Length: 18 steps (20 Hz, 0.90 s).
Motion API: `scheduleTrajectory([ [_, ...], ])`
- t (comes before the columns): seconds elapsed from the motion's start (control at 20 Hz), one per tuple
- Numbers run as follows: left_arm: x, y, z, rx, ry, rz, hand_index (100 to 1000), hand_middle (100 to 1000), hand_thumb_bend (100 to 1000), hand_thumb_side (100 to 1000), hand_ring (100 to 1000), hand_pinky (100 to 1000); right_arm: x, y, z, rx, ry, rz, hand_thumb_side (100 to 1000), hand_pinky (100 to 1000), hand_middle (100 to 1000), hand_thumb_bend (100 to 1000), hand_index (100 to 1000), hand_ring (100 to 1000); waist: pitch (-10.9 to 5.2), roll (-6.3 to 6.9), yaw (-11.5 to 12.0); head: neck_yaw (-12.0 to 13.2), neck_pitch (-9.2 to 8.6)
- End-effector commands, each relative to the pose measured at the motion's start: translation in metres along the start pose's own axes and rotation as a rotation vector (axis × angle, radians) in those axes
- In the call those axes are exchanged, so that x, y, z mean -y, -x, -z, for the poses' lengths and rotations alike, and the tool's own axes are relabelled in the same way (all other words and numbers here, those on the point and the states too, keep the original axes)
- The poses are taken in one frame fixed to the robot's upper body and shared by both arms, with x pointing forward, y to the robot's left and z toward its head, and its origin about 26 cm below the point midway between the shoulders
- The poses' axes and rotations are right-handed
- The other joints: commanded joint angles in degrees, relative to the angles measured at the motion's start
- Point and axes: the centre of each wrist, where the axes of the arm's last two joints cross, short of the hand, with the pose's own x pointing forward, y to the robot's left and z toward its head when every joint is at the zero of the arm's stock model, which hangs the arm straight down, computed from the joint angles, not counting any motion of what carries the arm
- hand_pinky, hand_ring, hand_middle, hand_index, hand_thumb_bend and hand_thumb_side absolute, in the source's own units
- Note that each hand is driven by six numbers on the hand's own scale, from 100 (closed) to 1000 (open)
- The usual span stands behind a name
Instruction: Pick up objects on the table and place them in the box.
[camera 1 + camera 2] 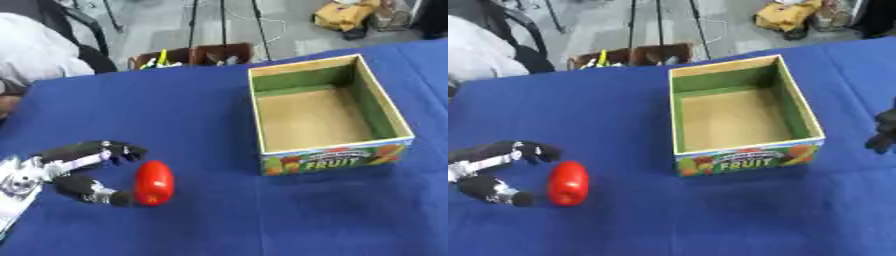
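Note:
A red oblong object [153, 182] lies on the blue tablecloth [175, 110] at the lower left. My left hand [70, 170] is open just to its left, fingers above and thumb below, with the thumb tip close to the object's lower end. The cardboard box [388, 107] marked FRUIT stands to the right with nothing inside it. My right hand [883, 132] shows only as dark fingers at the right edge of the right eye view, beside the box.
A brown crate [206, 54] with small items stands behind the table's far edge. A person in white [35, 50] sits at the far left. Bare blue cloth lies between the red object and the box.

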Motion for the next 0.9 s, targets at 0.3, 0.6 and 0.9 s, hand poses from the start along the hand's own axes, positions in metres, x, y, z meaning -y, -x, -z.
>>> scheduleTrajectory([
  [0.3, 0.004, 0.005, 0.010, -0.052, -0.041, 0.079, 995, 828, 760, 872, 872, 809, 0.006, -0.007, 0.000, 0.014, -0.013, -0.040, 686, 396, 384, 252, 497, 291, -1.47, 0.29, 0.78, -0.78, 0.94],
  [0.6, 0.008, 0.006, 0.018, -0.072, -0.098, 0.088, 1000, 838, 742, 851, 889, 836, 0.006, -0.006, -0.001, 0.004, -0.015, -0.046, 684, 397, 383, 251, 494, 290, -1.54, 0.57, 1.17, -1.34, 1.07],
  [0.9, 0.015, 0.008, 0.027, -0.084, -0.104, 0.159, 1000, 855, 745, 846, 905, 848, 0.007, -0.005, -0.002, -0.003, -0.017, -0.049, 682, 397, 383, 253, 492, 289, -1.54, 0.77, 1.12, -1.40, 1.13],
])
